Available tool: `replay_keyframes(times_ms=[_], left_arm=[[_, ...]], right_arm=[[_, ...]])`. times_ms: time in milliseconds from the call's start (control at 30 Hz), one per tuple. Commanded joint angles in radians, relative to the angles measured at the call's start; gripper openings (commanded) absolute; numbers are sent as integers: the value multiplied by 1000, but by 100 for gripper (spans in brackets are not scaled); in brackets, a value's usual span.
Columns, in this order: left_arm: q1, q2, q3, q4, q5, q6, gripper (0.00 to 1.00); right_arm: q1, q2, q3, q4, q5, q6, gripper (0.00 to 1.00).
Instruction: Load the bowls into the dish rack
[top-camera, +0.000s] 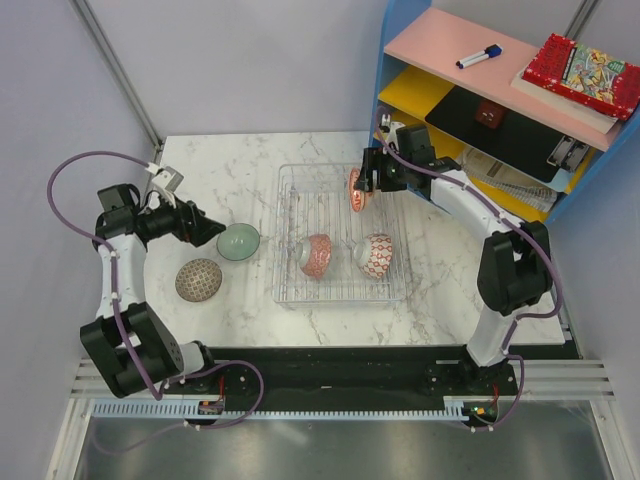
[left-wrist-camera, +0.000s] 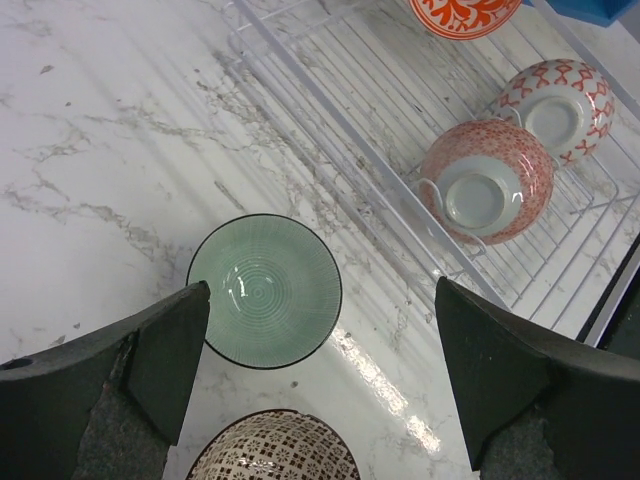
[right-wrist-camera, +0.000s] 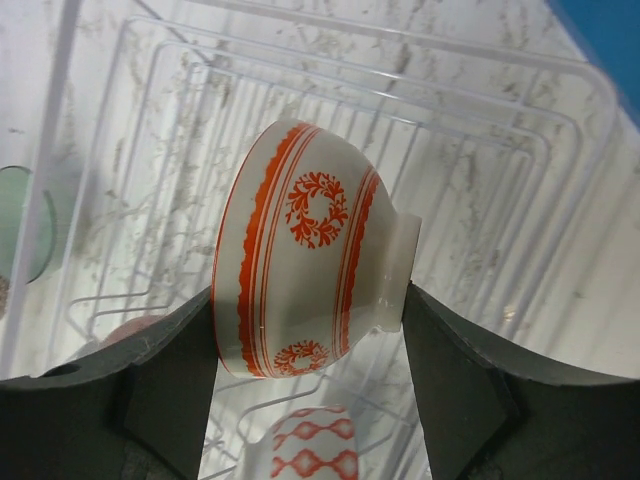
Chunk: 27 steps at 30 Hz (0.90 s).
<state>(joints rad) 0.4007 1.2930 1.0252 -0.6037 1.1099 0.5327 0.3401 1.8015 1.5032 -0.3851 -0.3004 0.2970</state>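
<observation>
Clamped in the right end effector (right-wrist-camera: 310, 310), rim against one finger and foot against the other, tipped sideways over the far end of the dish rack (top-camera: 300, 195): a white bowl (right-wrist-camera: 305, 215) with orange bands. Probably glazed ceramic, so hard, slick, chip-prone, fairly light; best lowered gently onto thin wire. Spread wide, holding nothing, above a ribbed green bowl (left-wrist-camera: 264, 290) on the marble tabletop (top-camera: 230, 170): the left end effector (left-wrist-camera: 320, 300).
</observation>
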Motion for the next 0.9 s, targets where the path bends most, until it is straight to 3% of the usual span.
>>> replay_keyframes(times_ms=[0, 633, 867], left_arm=[[49, -30, -31, 73, 51, -42, 100], [72, -89, -114, 131, 90, -45, 100], [72, -89, -120, 134, 108, -45, 100]], right_arm=[[30, 13, 101, -8, 180, -123, 0], [249, 192, 321, -135, 815, -447, 0], [274, 252, 387, -196, 915, -515, 0]])
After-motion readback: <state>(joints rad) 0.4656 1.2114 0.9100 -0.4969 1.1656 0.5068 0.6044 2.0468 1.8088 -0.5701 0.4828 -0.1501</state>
